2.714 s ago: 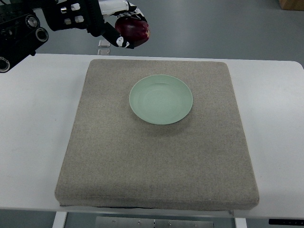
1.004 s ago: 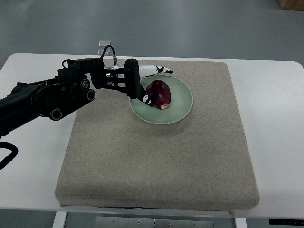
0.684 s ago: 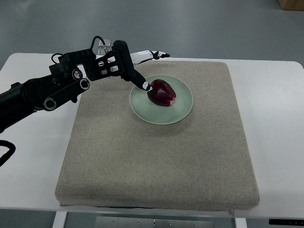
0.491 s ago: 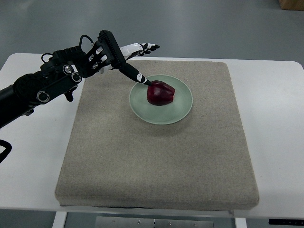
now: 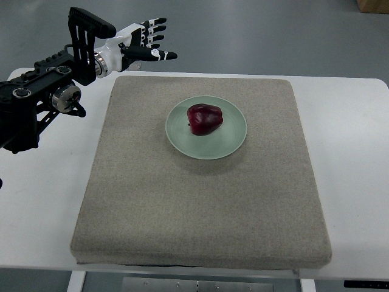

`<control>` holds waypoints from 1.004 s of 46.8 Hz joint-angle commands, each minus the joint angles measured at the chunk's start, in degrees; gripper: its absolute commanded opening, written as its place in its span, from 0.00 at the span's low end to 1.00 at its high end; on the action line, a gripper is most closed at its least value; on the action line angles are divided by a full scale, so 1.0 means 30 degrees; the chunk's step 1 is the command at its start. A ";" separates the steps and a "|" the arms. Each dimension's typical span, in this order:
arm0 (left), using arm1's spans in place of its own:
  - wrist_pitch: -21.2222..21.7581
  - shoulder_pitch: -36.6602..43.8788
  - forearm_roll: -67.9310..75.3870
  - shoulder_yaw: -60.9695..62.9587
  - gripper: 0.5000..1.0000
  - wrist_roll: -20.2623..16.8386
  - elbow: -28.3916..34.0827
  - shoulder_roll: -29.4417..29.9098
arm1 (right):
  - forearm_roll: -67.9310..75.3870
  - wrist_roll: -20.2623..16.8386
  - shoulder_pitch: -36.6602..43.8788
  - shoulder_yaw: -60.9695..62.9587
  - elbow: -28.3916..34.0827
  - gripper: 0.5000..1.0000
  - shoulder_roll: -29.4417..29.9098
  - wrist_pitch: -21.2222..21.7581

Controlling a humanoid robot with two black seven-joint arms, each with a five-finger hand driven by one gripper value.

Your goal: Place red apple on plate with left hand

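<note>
Nearest, the front edge of a white, smooth-topped table (image 5: pixel 355 201) shows beneath a large square pad of coarse, oatmeal-coloured woven fabric (image 5: pixel 200 201) with rounded corners, which covers most of the tabletop and leaves bare white strips on either side. Past the middle of the pad sits a round, shallow, pale green glazed plate (image 5: pixel 231 137), and on it, a little behind centre, rests the dark red, glossy apple (image 5: pixel 204 118), lying free with nothing touching it. Further back and to the left, the robot's left hand (image 5: pixel 141 45), white-shelled with black joints, hangs over the pad's far-left corner and the table's far edge, its slim fingers (image 5: pixel 159 55) spread apart and straight, holding nothing. Behind it the black, jointed metal forearm (image 5: pixel 42 97) with round silver-rimmed fittings runs out to the picture's left edge. Half a second ago a fingertip of this hand was still at the apple on the plate; since then the hand has lifted away to the far left, well apart from the plate, while the apple has stayed where it lay. Beyond the table stretches a plain, matt grey floor (image 5: pixel 273 30), with the corner of a brown box (image 5: pixel 372 5) at the far right.
</note>
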 commanded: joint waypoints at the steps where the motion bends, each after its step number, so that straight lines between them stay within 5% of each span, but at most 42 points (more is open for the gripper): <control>1: -0.0389 0.0144 -0.1096 -0.0797 1.00 0.0035 0.0253 0.0131 | 0.0000 0.0000 0.0001 0.0000 -0.0028 0.86 0.0000 0.0000; 16: -0.0683 0.0904 -0.4875 -0.2440 1.00 0.1822 0.0430 0.0132 | 0.0000 0.0000 0.0001 0.0001 0.0001 0.86 0.0000 0.0000; 47: -0.2645 0.1961 -0.6489 -0.3172 1.00 0.2203 0.0576 0.0424 | -0.0117 -0.0058 0.0001 -0.0058 0.0060 0.86 0.0000 0.0176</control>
